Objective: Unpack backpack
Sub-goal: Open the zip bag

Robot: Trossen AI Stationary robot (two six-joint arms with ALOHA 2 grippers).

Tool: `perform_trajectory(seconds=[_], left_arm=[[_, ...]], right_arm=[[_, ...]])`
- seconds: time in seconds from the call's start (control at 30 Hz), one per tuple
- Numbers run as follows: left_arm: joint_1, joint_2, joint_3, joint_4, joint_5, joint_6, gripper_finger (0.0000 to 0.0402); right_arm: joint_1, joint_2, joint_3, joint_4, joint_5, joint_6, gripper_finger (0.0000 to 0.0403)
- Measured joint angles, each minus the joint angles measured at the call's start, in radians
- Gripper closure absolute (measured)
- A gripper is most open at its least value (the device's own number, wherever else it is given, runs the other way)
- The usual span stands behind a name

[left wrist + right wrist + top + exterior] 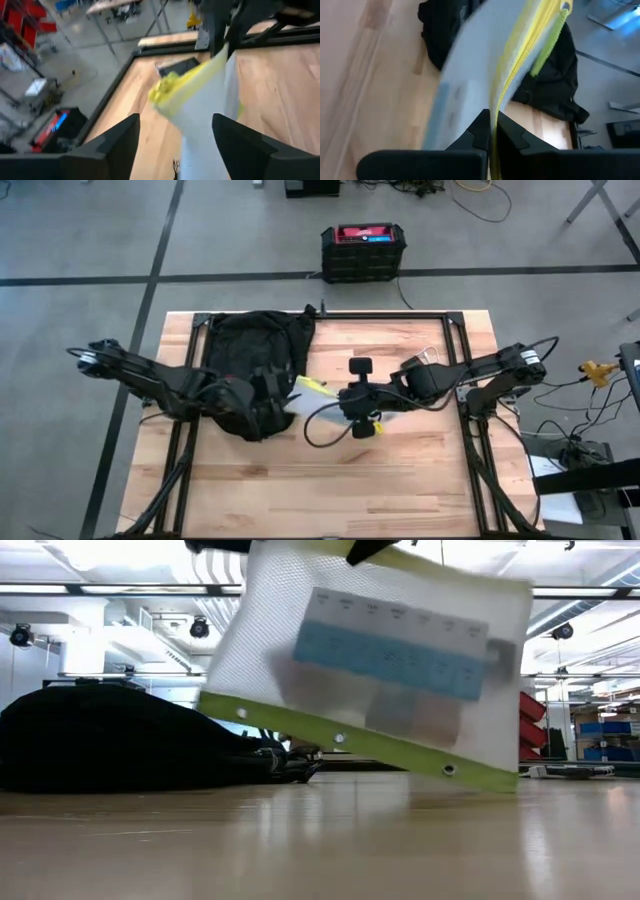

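Two items are out of the bag so far, as far as I can judge: a dark one lies on the table, and my right gripper has its jaws pressed together on the yellow zip edge of a white mesh pouch, pinching it so the pouch hangs clear of the wood. In the low view the pouch fills the upper middle of the frame, tilted, its green-yellow border running down toward the right, and through the mesh I make out a blue strip of small compartments, probably a weekly pill organiser. In the high view the right gripper sits at centre frame with the pouch showing pale between it and the backpack, which lies flat at left of centre on the table, its top toward the upper edge. My left gripper has its fingers spread wide, with the pouch showing between them; its wrist view looks past them at the pouch from close by, and in the high view it rests at the lower end of the backpack, seemingly at the opening. I reckon the task is in its early part: the pouch is lifted out but not yet set down on the table, and I cannot see into the backpack to tell what remains inside. Beyond the table, at upper centre of the high view, a black-and-red box stands on the floor.
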Motion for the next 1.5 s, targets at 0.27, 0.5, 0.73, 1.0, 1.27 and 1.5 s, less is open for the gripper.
perform_trajectory(seconds=[0.27,0.5,0.73,1.0,1.27,1.5], left_arm=[[0.057,0.054,-0.037,0.091,0.102,-0.040,0.0122],[0.086,0.080,-0.037,0.243,0.351,0.040,0.0150],[0.089,0.074,-0.037,0.238,0.377,0.004,0.0327],[0.086,0.071,-0.037,0.202,0.237,0.116,0.0399],[0.047,0.085,-0.037,0.224,0.232,0.255,0.0401],[-0.010,0.122,-0.037,0.288,0.231,0.315,0.0402]], right_arm=[[0.020,0.005,0.000,0.001,0.003,-0.003,0.0403],[0.026,0.006,-0.002,-0.005,-0.060,0.031,0.0403],[0.025,0.006,-0.003,-0.011,-0.060,0.035,0.0403],[0.016,0.006,0.003,0.043,-0.010,0.020,0.0384],[-0.005,0.004,0.097,0.160,-0.039,-0.029,0.0273],[-0.062,0.060,0.098,0.234,-0.280,0.007,0.0233]])
